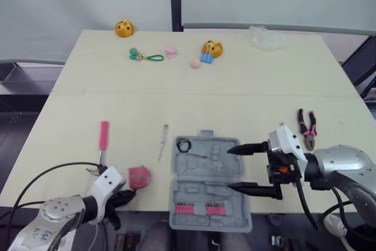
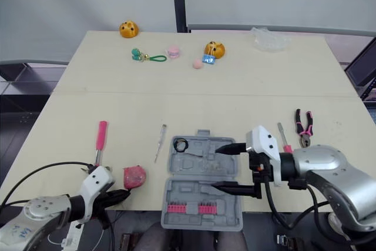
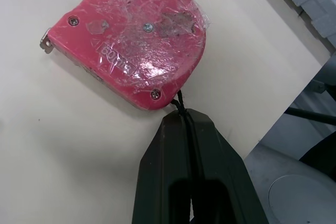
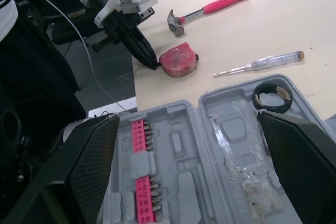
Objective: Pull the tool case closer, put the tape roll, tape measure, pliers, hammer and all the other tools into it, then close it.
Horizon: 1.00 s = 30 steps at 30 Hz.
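1. The tool case (image 1: 202,199) lies open at the near edge of the bench (image 1: 235,98), so the pull looks done, as far as I can judge.
2. The tape roll (image 4: 258,99) sits in a far corner pocket of the case; it is the one loose tool packed.
3. Left to pack: the tape measure (image 1: 139,177) just left of the case, the hammer (image 1: 103,145) further left, a screwdriver (image 1: 163,142) between hammer and case, the pliers (image 1: 307,129) to the right, and a small second screwdriver (image 2: 282,135) beside them. The lid is not yet closed.
4. The left end effector (image 1: 124,197) reaches low along the bench edge, fingers together, pinching the black cord of the tape measure.
5. The right end effector (image 1: 230,169) hovers over the case's right side, pointing left, fingers spread wide apart and holding nothing.
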Available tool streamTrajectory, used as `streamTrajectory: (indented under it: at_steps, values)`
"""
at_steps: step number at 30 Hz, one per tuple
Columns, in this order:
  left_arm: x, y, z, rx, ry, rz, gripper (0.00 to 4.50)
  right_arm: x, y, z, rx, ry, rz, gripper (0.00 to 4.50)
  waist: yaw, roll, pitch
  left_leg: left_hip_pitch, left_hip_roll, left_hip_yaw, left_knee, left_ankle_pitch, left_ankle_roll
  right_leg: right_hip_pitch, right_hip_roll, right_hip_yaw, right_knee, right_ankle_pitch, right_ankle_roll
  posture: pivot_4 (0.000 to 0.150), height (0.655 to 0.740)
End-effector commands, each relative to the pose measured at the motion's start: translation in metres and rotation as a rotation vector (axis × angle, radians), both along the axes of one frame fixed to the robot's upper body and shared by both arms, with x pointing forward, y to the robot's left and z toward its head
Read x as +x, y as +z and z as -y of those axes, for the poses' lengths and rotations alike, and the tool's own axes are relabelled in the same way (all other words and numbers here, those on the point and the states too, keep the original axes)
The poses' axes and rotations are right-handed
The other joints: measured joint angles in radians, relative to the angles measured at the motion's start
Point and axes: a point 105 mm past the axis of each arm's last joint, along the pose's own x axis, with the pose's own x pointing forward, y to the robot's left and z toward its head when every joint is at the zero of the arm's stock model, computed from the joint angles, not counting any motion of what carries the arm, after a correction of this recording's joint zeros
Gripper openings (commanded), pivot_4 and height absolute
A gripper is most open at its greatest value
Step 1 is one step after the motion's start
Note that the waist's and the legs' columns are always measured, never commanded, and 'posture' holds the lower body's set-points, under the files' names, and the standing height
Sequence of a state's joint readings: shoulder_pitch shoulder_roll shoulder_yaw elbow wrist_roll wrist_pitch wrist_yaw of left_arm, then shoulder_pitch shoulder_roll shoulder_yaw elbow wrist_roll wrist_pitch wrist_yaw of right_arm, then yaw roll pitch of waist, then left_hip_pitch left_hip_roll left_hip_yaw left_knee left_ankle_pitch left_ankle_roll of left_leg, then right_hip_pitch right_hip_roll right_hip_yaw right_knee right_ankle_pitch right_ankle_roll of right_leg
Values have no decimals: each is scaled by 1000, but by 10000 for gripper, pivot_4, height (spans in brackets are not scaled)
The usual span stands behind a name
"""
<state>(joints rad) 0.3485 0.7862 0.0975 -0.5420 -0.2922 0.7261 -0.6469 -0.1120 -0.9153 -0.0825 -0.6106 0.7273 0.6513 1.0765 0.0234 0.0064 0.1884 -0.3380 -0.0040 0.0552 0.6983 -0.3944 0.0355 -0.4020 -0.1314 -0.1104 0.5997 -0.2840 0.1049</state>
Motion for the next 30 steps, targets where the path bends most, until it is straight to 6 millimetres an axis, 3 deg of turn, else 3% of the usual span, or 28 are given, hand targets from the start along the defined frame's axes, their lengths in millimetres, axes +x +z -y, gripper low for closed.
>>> streamTrajectory:
  at_steps: [1,4,9,11,15,19,30]
  values:
    - [1,7,-8,35,-22,30,256,-2,2,2,-21,31,36,45000,-1,1,0,0,0,0,0,0,0,0,0,0,0,0,0,1500,7400]
    - [1,26,-11,-16,-86,69,8979,-1,4,5,-38,32,63,45000,-1,1,0,0,0,0,0,0,0,0,0,0,0,0,0,1500,7400]
    - [-18,63,-21,-68,-348,64,34744,0,10,14,-50,10,76,45000,-1,3,2,0,0,-1,0,0,0,0,0,-1,-1,0,-1,1500,7400]
    - [-15,75,-26,-58,-440,78,44630,-1,11,17,-56,2,77,45000,2,3,2,-1,0,0,0,0,0,0,0,-1,-1,0,-1,1500,7400]
    - [13,72,-38,80,-544,172,44630,-4,11,22,-68,-12,73,45000,4,6,3,-1,0,-2,0,0,0,0,-1,-3,-1,0,-1,1500,7400]
    - [37,63,-30,77,-584,274,44630,-9,10,26,-82,-39,66,45000,0,6,3,-1,-1,-1,-1,0,0,0,0,-3,2,0,0,1500,7400]
    - [59,29,0,64,-735,275,44630,-16,8,26,-70,-99,54,45000,1,4,3,-2,-1,3,1,1,3,1,1,-14,5,2,3,1500,7400]
